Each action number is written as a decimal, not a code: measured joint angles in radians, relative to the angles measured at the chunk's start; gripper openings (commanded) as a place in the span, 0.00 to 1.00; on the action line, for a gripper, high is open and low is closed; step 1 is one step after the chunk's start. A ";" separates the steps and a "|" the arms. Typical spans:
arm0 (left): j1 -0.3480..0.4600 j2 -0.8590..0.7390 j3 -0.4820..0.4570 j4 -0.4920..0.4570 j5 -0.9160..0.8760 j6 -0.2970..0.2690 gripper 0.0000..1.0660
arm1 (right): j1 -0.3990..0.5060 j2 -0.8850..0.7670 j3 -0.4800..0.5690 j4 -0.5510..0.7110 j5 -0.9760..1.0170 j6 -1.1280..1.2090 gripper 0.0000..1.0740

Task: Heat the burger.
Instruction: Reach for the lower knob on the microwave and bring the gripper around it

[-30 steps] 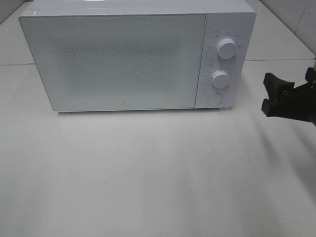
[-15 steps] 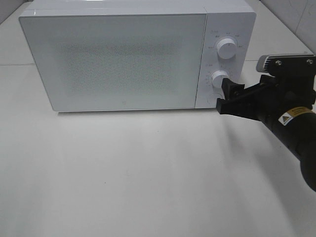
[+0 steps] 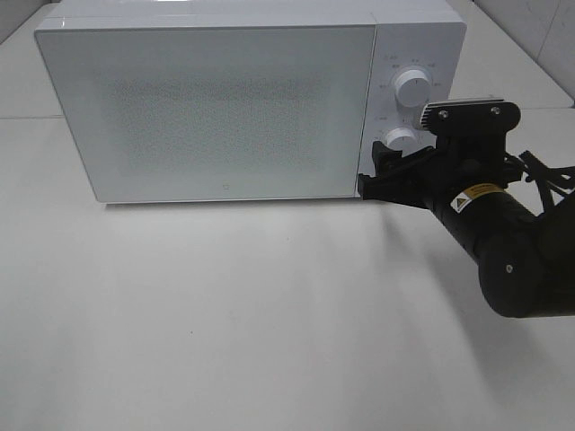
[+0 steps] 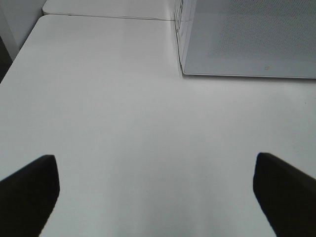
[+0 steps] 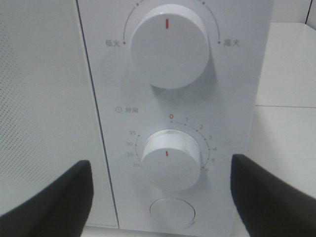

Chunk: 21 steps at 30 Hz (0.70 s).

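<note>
The white microwave point(image 3: 216, 99) stands at the back of the table with its door shut. The burger is hidden or out of view. My right gripper point(image 3: 373, 171) is open and empty, close in front of the lower control panel. In the right wrist view the right gripper point(image 5: 163, 197) has its fingers point(image 5: 49, 197) spread either side of the timer knob point(image 5: 170, 158) and the round button point(image 5: 172, 212), with the upper knob point(image 5: 168, 44) above. My left gripper point(image 4: 158, 197) is open and empty over bare table, and does not show in the exterior view.
The white tabletop point(image 3: 225, 305) stretches in front of the microwave. The microwave's front left corner point(image 4: 182, 69) shows in the left wrist view. A tiled wall point(image 3: 539, 27) rises at the back right.
My right arm has moved left from the right edge of the view up to the microwave's control panel. The microwave has not changed.
</note>
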 measured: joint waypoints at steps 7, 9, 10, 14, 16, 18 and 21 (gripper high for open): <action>0.000 0.000 0.000 0.000 0.000 0.000 0.95 | 0.000 0.049 -0.044 0.040 0.001 -0.042 0.71; 0.000 0.000 0.000 0.000 0.000 0.000 0.95 | 0.000 0.050 -0.048 0.043 0.001 -0.048 0.71; 0.000 0.000 0.000 0.000 0.000 0.000 0.95 | -0.001 0.052 -0.052 0.043 0.001 -0.049 0.71; 0.000 0.000 0.000 0.000 0.000 0.000 0.95 | -0.012 0.060 -0.067 0.043 0.001 -0.049 0.71; 0.000 0.000 0.000 0.000 0.000 0.000 0.95 | -0.016 0.060 -0.069 0.043 0.001 -0.049 0.71; 0.000 0.000 0.000 0.000 0.000 0.000 0.95 | -0.022 0.060 -0.071 0.042 0.000 -0.049 0.71; 0.000 0.000 0.000 0.000 0.000 0.000 0.95 | -0.030 0.060 -0.071 0.039 0.000 -0.048 0.71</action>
